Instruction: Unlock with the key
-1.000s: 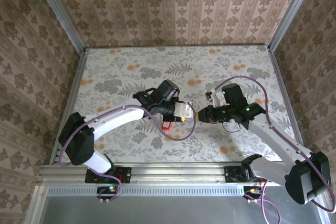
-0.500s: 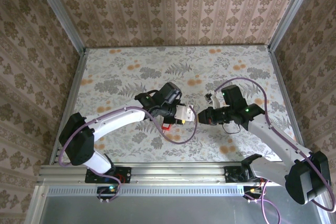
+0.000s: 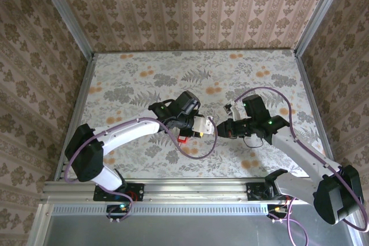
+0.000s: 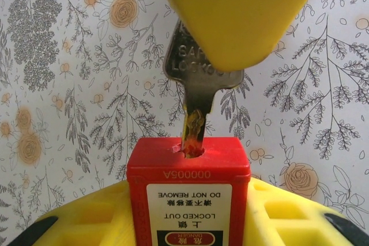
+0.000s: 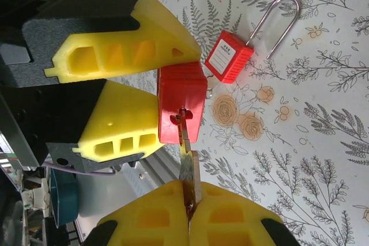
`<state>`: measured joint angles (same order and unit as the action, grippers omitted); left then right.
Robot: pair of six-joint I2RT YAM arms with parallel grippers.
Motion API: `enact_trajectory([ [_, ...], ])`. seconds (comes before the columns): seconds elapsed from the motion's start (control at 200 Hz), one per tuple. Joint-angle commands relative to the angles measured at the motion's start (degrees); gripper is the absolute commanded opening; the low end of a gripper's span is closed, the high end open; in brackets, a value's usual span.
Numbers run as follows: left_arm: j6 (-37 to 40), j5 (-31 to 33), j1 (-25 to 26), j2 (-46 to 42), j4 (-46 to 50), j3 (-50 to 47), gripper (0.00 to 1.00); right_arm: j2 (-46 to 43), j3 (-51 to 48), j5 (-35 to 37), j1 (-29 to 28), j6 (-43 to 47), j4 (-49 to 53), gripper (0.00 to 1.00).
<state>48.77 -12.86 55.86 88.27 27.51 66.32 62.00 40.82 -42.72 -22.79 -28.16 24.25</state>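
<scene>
The left jaws clamp the red padlock [image 5: 181, 99] by its body, keyway [image 4: 193, 151] facing right. The right jaws, closed on the key [image 4: 196, 93], hold its tip in the keyway.

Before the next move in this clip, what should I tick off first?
1. The left gripper clamps the red plastic padlock body: ok.
2. The shut right gripper pinches the silver metal key: ok.
3. Its tip sits in the keyhole: ok.
4. It is fully seated: not ok, most of the blade shows.
5. The spare red padlock with steel shackle lies apart from both grippers: ok.
</scene>
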Motion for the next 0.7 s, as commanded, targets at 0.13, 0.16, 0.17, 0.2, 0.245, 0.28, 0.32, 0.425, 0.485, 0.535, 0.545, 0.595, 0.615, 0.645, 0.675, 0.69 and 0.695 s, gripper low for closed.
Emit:
enact_trajectory([
  [0.13,1.6,-2.6,2.1,0.2,0.8,3.0,0.01,3.2,1.4,-2.9,-0.6,4.0,0.9,0.0],
  [0.16,1.7,-2.4,2.6,0.2,0.7,3.1,0.01,3.6,1.5,-3.0,-0.7,3.8,0.4,0.0],
  [0.17,1.8,-2.3,2.8,0.2,0.6,3.1,0.01,3.8,1.5,-3.2,-0.7,3.7,0.1,0.0],
  [0.2,1.7,-2.2,3.1,0.1,0.3,3.1,0.01,4.1,1.4,-3.5,-0.8,3.4,-0.6,0.0],
  [0.245,1.4,-2.3,3.7,-0.2,-0.2,3.1,0.0,4.6,1.2,-3.5,-0.9,3.1,-1.5,0.0],
  [0.28,1.2,-2.5,4.1,-0.3,-0.6,3.2,0.0,4.8,1.1,-3.7,-1.0,2.8,-2.2,0.0],
  [0.32,1.0,-2.5,4.5,-0.5,-1.0,3.3,0.0,5.0,0.9,-3.9,-1.0,2.6,-2.7,0.0],
  [0.425,1.1,-2.9,5.5,-0.6,-0.6,3.9,0.0,4.7,0.5,-5.0,-1.0,2.5,-4.3,0.0],
  [0.485,0.8,-3.4,5.8,-0.7,-0.6,4.0,0.0,4.5,0.2,-5.2,-1.0,2.6,-4.9,0.0],
  [0.535,0.3,-4.0,6.0,-0.9,-1.2,3.9,0.0,4.7,0.1,-5.4,-1.0,2.4,-5.4,0.0],
  [0.545,0.2,-4.1,6.0,-0.9,-1.3,3.9,0.0,4.8,0.1,-5.5,-1.0,2.4,-5.5,0.0],
  [0.595,-0.7,-4.6,6.4,-1.2,-2.5,3.7,0.0,5.1,-0.1,-5.7,-1.0,1.6,-6.6,0.0],
  [0.615,-1.0,-4.8,6.5,-1.3,-3.0,3.6,0.0,5.2,-0.3,-5.7,-1.0,1.1,-7.2,0.0],
  [0.645,-1.5,-4.9,6.8,-1.5,-4.0,3.3,0.0,5.5,-0.5,-5.8,-1.0,0.2,-8.2,0.0],
  [0.675,-1.8,-4.5,7.1,-1.5,-5.1,3.0,0.0,5.6,-0.8,-6.0,-0.9,-1.1,-9.3,0.0],
  [0.69,-1.9,-4.0,7.3,-1.6,-5.7,2.8,0.0,5.8,-0.9,-6.1,-0.9,-1.9,-10.0,0.0],
  [0.695,-2.0,-3.8,7.3,-1.6,-5.9,2.7,0.0,5.8,-0.9,-6.1,-0.9,-2.2,-10.2,0.0],
])
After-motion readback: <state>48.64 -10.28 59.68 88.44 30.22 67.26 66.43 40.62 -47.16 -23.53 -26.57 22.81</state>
